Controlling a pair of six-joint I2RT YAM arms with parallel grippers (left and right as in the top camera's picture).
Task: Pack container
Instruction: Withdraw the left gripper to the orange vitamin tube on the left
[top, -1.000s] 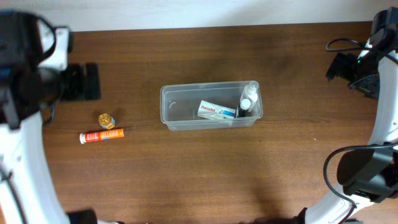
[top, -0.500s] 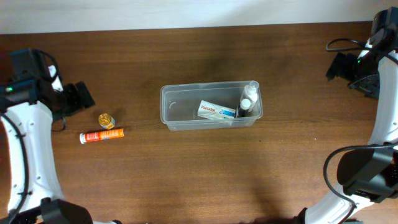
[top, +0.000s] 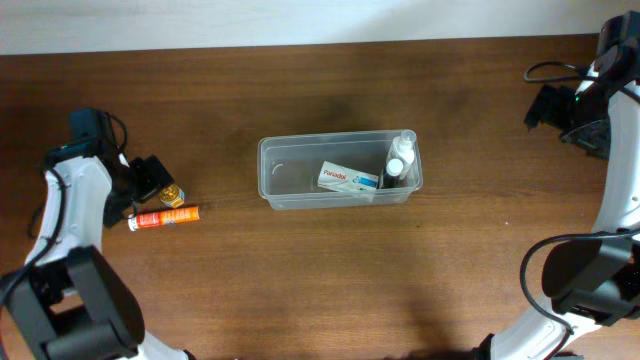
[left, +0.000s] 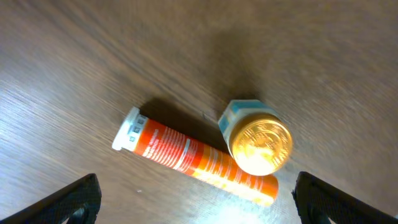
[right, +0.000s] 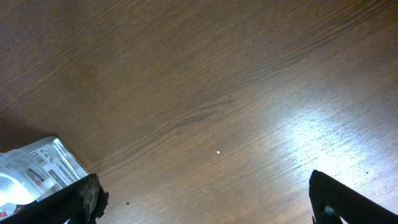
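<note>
The clear plastic container stands mid-table. It holds a white Panadol box and a small bottle with a white cap. My left gripper is open and hovers over a small gold-lidded jar and an orange tube with a white cap. In the left wrist view the jar rests against the tube, just ahead of the spread fingers. My right gripper is open and empty at the far right; its wrist view shows its fingers over bare wood.
One end of the clear plastic container shows at the left edge of the right wrist view. A black cable runs by the right arm. The table's far edge is at the top of the overhead view.
My left arm has swung down and right from the far left corner, and its gripper now hangs over the jar and tube. The right arm and the container have not moved.
</note>
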